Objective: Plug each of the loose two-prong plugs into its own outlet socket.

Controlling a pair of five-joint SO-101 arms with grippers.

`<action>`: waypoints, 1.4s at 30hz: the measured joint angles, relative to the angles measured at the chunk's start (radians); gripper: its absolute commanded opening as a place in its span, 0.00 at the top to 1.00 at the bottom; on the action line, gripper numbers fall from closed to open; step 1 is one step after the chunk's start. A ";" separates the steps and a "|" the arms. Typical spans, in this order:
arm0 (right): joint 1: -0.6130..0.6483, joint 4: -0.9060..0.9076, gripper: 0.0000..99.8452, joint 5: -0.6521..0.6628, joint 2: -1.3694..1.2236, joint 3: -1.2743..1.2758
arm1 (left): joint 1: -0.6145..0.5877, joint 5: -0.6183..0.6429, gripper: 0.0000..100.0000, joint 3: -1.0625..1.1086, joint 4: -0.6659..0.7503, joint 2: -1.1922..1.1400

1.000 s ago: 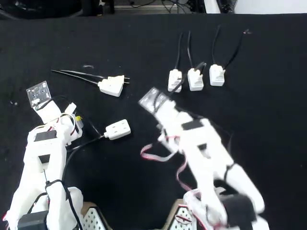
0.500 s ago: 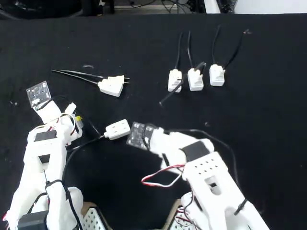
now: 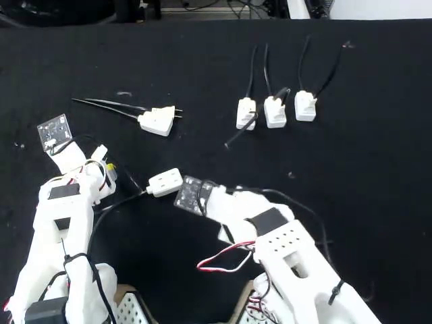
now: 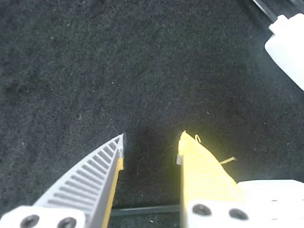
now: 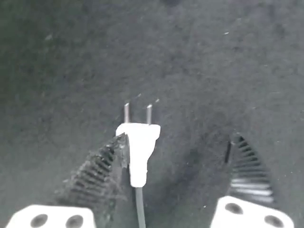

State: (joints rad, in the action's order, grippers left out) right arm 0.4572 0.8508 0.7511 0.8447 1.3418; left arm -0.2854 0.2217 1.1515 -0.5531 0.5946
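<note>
Just beside the outlet socket [image 3: 165, 182], the right claw [image 5: 178, 142] gaped wide around an off-centre two-prong plug [image 5: 137, 147] and likely needed centring on it before closing squarely.

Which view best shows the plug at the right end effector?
The right wrist view: the plug sits beside one finger of the open right end effector, both prongs clear. In the high view the right arm covers that spot; the left wrist view faces elsewhere.

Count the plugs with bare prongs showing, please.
2. A loose plug lies on the left half of the table, prongs pointing right. A second plug sits inside the open right tool, touching one finger. Others may be hidden.
</note>
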 measured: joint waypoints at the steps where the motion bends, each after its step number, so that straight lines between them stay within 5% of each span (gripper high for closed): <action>1: 0.000 -0.012 0.71 -0.031 0.000 0.000 | 0.000 0.000 0.81 0.000 0.000 0.000; 6: -0.015 -0.034 1.00 -0.130 0.000 0.000 | 0.000 0.000 0.81 0.000 0.000 0.000; 14: -0.106 -0.040 0.76 -0.144 0.002 0.046 | 0.000 0.000 0.81 0.000 0.000 0.000; 27: -0.207 -0.028 0.82 -0.152 0.002 0.017 | 0.000 0.000 0.81 0.000 0.000 0.000; 31: -0.252 0.109 0.82 -0.195 0.002 -0.098 | 0.000 0.000 0.81 0.000 0.000 0.000; 37: -0.180 0.364 0.82 -0.087 0.002 -0.172 | 0.000 0.000 0.81 0.000 0.000 0.000; 42: -0.087 0.321 0.82 -0.031 0.002 -0.104 | 0.000 0.000 0.81 0.000 0.000 0.000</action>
State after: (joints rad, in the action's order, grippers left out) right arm 0.3698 1.1715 0.7204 0.8462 1.2375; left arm -0.2854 0.2217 1.1515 -0.5531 0.5946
